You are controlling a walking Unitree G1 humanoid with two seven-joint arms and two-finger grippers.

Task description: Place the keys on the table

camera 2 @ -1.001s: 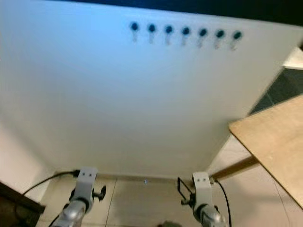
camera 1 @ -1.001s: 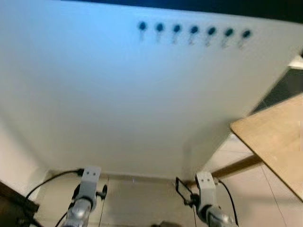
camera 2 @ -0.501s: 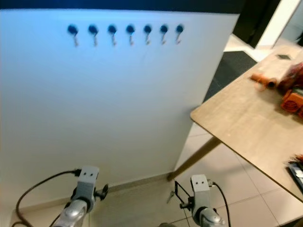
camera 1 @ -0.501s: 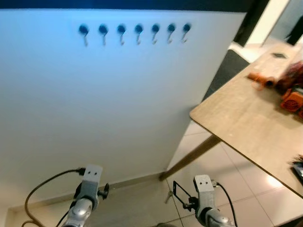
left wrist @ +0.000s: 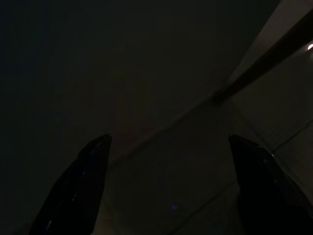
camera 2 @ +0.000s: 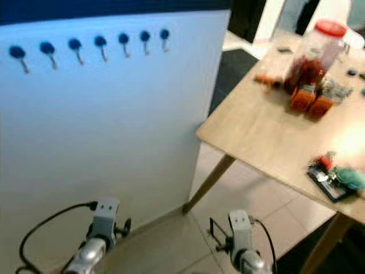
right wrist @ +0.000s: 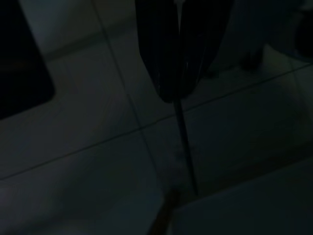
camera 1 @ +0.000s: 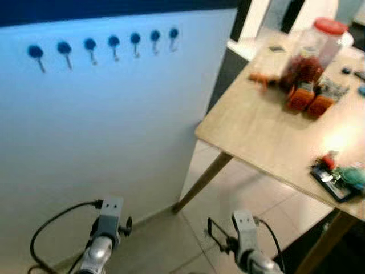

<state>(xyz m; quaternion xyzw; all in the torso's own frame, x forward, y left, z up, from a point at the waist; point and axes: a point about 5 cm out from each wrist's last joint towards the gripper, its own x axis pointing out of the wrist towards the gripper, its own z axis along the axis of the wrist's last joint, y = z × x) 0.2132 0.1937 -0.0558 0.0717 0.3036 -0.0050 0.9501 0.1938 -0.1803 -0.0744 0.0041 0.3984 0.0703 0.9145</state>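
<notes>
The wooden table (camera 1: 268, 131) stands to my right, its near corner beside the white panel. In the dark right wrist view my right gripper (right wrist: 177, 93) is shut over the tiled floor. A thin black frame sticks out from between its fingers, and I take it for part of the keys. A small pale shape (right wrist: 166, 215) at the frame's lower end is too dark to make out. The left gripper (left wrist: 168, 138) hangs open over the floor with nothing between its fingers. Both arms are low in the eye views, the left arm (camera 1: 105, 228) and the right arm (camera 1: 242, 237).
A white panel (camera 1: 102, 125) with a row of several bare blue hooks (camera 1: 114, 43) stands ahead on the left. On the table are a red-lidded jar (camera 1: 311, 51), orange items (camera 1: 311, 100) and a dark tray of small things (camera 1: 336, 174). A slanted table leg (camera 1: 202, 185) reaches the tiled floor.
The camera has swung to the right: the panel and hooks have slid left and more of the table with its items has come into view. Both arms still hang low.
</notes>
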